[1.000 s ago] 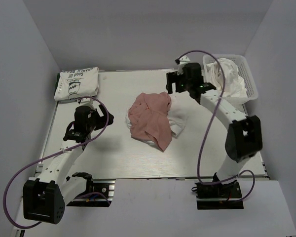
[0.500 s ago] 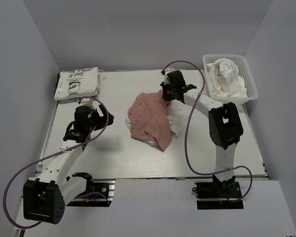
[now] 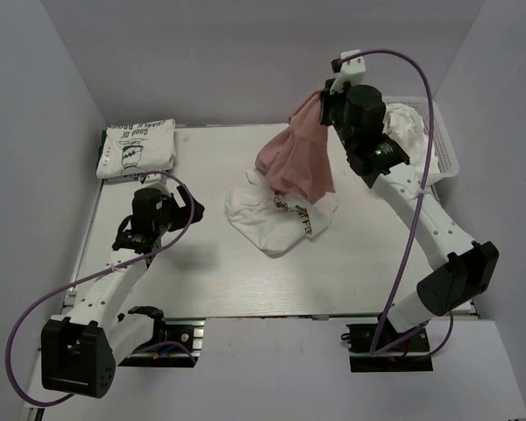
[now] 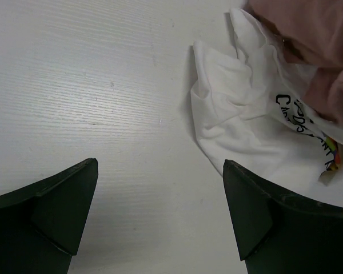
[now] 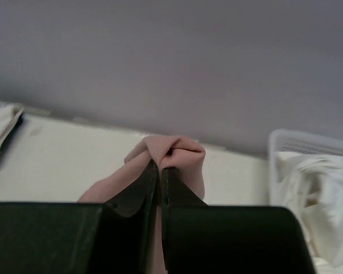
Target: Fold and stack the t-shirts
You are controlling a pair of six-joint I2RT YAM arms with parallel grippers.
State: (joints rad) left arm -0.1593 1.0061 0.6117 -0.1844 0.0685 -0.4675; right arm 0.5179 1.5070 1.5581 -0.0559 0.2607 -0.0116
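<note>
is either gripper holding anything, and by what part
The right gripper is shut on the pink garment, pinching a bunched fold at its top; the rest hangs down. The left gripper is open, holding nothing.

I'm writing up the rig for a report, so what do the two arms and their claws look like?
The left arm and right arm have white links, black joints and looping purple cables. The left claw and right claw each have two dark wedge-shaped fingers.

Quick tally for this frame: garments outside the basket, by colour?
White t-shirts: 2, the folded one far left and the crumpled printed one mid-table
Pink garment: 1, hanging from the right gripper
Total: 3
</note>
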